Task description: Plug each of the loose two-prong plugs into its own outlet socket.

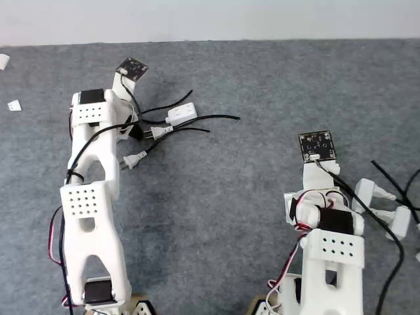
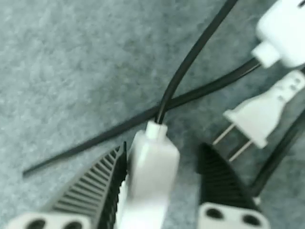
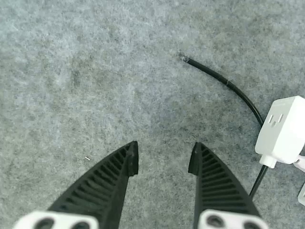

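My left gripper (image 2: 162, 155) stands open around a white outlet socket (image 2: 150, 174). The socket lies against one ribbed finger (image 2: 102, 191), with a gap to the other; its black cord (image 2: 190, 62) runs away over the carpet. Beside it lies a loose two-prong plug (image 2: 259, 117), and another white outlet socket (image 2: 281, 28) sits beyond. From above, two plugs (image 1: 156, 132) (image 1: 134, 159) and the other socket (image 1: 182, 113) lie by the left arm. My right gripper (image 3: 162, 160) is open over bare carpet, near another white socket (image 3: 281, 131).
Grey carpet covers the table. Black cords (image 1: 216, 118) trail right from the left cluster. Two white socket blocks (image 1: 366, 191) (image 1: 398, 222) with cords lie right of the right arm. A loose cord end (image 3: 183, 58) lies ahead of the right gripper. Small white scraps (image 1: 14, 105) sit far left.
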Motion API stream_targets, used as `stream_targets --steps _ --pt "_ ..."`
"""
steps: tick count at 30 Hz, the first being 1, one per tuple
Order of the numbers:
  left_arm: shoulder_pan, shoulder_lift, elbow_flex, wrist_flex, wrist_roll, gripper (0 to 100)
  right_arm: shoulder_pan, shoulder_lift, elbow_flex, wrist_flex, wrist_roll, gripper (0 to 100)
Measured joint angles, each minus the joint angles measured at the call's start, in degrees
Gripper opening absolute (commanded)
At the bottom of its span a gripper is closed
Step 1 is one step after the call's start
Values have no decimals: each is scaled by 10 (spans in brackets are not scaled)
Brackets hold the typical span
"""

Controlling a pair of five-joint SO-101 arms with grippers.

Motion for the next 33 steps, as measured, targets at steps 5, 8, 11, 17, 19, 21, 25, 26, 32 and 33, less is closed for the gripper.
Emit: stream_targets --steps 5,8,11,17,19,21,25,26,32,33 --pt "-5 25 -88 66 -1 28 1 0 0 0 0 169" --pt "4 25 -109 109 -1 25 0 0 0 0 0 169" --pt "11 25 -110 141 -1 24 0 0 0 0 0 169" --pt "31 25 -126 215 5 21 -1 0 34 -52 0 169" --pt "43 13 -129 218 46 12 2 0 34 -57 0 169" --pt "51 -4 -129 221 113 12 2 0 34 -57 0 169" --pt "51 -55 -131 222 277 12 -1 0 34 -57 0 169" --pt "52 -67 -126 222 314 12 -1 0 34 -57 0 169" --pt "105 -181 55 222 404 12 1 0 34 -57 0 169" --pt "120 -207 95 222 406 12 0 0 34 -57 0 169"
